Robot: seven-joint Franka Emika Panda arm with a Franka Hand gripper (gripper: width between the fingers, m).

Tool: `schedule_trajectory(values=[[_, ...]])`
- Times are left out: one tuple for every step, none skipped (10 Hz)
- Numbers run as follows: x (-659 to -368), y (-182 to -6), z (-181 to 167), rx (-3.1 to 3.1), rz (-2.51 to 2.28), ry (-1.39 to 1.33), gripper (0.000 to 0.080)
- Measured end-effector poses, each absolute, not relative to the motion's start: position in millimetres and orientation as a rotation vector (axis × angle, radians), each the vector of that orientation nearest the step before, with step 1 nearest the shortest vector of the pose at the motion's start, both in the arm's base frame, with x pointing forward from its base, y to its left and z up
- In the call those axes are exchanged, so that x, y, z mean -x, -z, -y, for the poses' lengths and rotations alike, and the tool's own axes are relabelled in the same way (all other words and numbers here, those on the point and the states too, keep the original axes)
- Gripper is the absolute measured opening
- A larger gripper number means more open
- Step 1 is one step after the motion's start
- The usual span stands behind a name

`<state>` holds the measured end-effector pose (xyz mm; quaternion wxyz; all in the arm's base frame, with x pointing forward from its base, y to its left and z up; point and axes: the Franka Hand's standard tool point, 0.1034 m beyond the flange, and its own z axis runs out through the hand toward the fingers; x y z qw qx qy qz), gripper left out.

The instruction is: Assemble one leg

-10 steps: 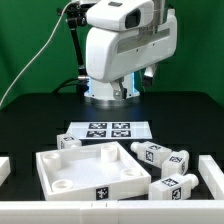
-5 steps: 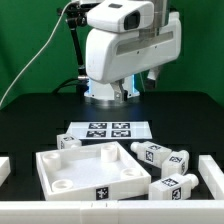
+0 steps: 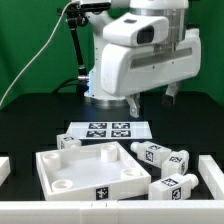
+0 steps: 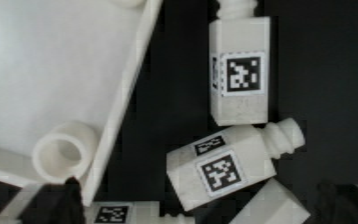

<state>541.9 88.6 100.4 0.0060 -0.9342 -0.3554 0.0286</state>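
Several legs [image 3: 152, 152] lie just beside the panel [image 3: 95, 166], on the exterior view's right, none yet picked up. The gripper [image 3: 152, 101] hangs well above them, jaws apart and empty. I judge this the approach, and next it must descend, straddle 1 leg's blocky body and close.

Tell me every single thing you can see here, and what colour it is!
legs: at least four, white with black tags; one behind the panel, the others beside it on the exterior view's right.
panel: one, white, tray-like; in front of the marker board.
marker board: one, white with four tags; behind the panel.
blocks: two, white; exterior view's left and right edges.
table: one, black; under everything.
arm: one, white; above the marker board.
gripper: one, dark fingers, open and empty; above the table.
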Motion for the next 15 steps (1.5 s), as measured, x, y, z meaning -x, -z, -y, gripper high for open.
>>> schedule_trajectory(values=[[-541,-96.6,-88,2.921,1.116,-0.089,0.0650],[-541,-96.8,-88,2.921,1.115,-0.092,0.0650],[-539,-96.9,-90,2.918,1.115,-0.122,0.0650],[-536,-96.3,-91,2.917,1.107,-0.165,0.0650],[-532,-95.8,-95,2.907,1.102,-0.248,0.0650],[-531,-95.7,-99,2.897,1.102,-0.308,0.0650],[-528,-93.9,-101,2.936,1.060,-0.394,0.0650],[-523,-89.4,-102,3.010,1.027,-0.461,0.0650],[-519,-84.3,-103,3.087,0.992,-0.520,0.0650],[-519,-80.1,-102,3.101,1.009,-0.576,0.0650],[-516,-80.5,-94,3.079,1.019,-0.705,0.0650],[-516,-81.5,-89,3.059,1.001,-0.847,0.0650],[-515,-79.7,-92,3.044,0.987,-0.952,0.0650],[-512,-77.8,-94,3.018,0.984,-1.063,0.0650],[-511,-76.2,-95,3.001,0.978,-1.133,0.0650]])
